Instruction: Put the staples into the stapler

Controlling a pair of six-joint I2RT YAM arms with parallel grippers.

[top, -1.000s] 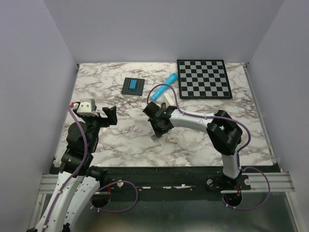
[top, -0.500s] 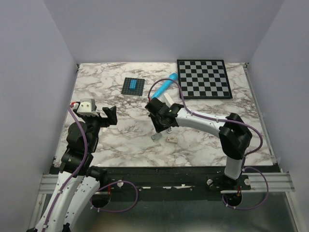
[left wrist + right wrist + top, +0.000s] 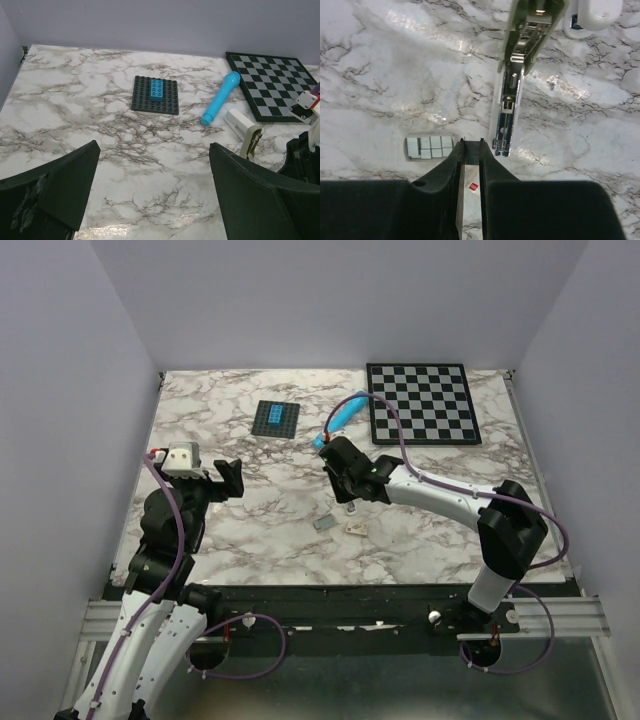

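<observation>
Chessboard (image 3: pixel 420 403), blue cylinder (image 3: pixel 345 413), brick-topped baseplate (image 3: pixel 288 422)

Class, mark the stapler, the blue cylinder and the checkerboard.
stapler (image 3: pixel 237 122), left wrist view, cream-white body.
blue cylinder (image 3: pixel 220 99), left wrist view, middle of its barrel.
checkerboard (image 3: pixel 272 85), left wrist view, squares near its middle.

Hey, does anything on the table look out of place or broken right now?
Only the stapler: it lies splayed open, its metal rail exposed. The staples sit loose on the table beside it, not in the rail. Nothing looks spilled or broken.
</observation>
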